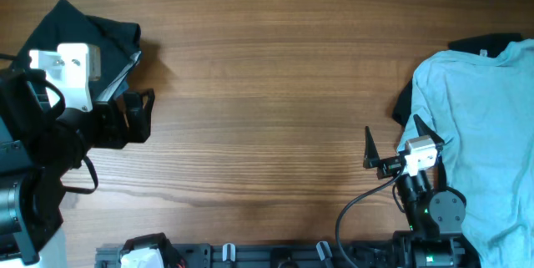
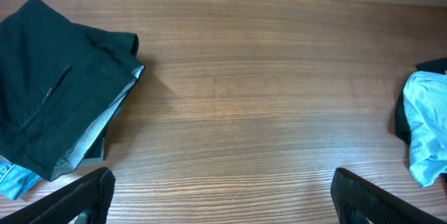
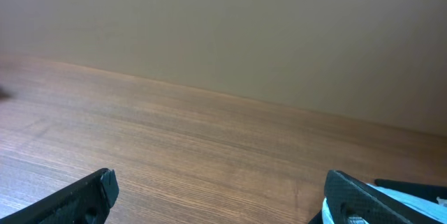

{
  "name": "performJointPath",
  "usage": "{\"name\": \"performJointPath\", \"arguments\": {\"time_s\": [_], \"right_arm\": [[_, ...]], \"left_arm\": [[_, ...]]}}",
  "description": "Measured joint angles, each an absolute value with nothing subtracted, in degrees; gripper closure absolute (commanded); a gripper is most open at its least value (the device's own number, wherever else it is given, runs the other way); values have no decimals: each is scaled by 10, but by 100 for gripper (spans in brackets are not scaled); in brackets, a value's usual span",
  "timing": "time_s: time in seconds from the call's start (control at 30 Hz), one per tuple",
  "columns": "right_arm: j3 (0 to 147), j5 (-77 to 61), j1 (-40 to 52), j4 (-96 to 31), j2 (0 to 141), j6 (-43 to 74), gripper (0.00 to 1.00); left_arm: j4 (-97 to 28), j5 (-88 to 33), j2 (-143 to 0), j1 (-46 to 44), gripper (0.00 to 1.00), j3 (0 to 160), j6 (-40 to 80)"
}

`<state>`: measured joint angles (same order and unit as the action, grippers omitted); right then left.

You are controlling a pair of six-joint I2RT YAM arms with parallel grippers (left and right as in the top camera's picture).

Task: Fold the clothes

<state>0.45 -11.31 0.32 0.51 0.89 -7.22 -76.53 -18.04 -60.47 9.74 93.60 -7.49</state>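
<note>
A folded black shorts-like garment (image 1: 88,30) with a pale striped lining lies at the table's far left; the left wrist view shows it (image 2: 56,91) on top of a bit of pale blue cloth (image 2: 14,178). A pale blue T-shirt (image 1: 484,126) lies crumpled at the right over a dark piece (image 1: 471,44); its edge shows in the left wrist view (image 2: 426,126). My left gripper (image 1: 138,118) is open and empty, just right of the black garment. My right gripper (image 1: 392,143) is open and empty, beside the T-shirt's left edge.
The wooden table (image 1: 275,76) spans the view between the two piles. Arm bases and a black rail (image 1: 275,255) run along the front edge. A plain wall (image 3: 223,21) stands behind the table in the right wrist view.
</note>
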Motion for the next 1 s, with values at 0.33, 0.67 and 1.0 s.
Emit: {"name": "performJointPath", "arguments": {"time_s": [0.33,0.67,1.0], "right_arm": [[4,-113,3,5,9,-72,0],[4,-113,3,5,8,-72,0],[4,-111,3,6,8,-72,0]], "left_arm": [[-764,-170,-557,38,0,935,-76],[-329,-204,-306,37,0,581,-120],[-186,-298,-146,37,0,270,-104]]}}
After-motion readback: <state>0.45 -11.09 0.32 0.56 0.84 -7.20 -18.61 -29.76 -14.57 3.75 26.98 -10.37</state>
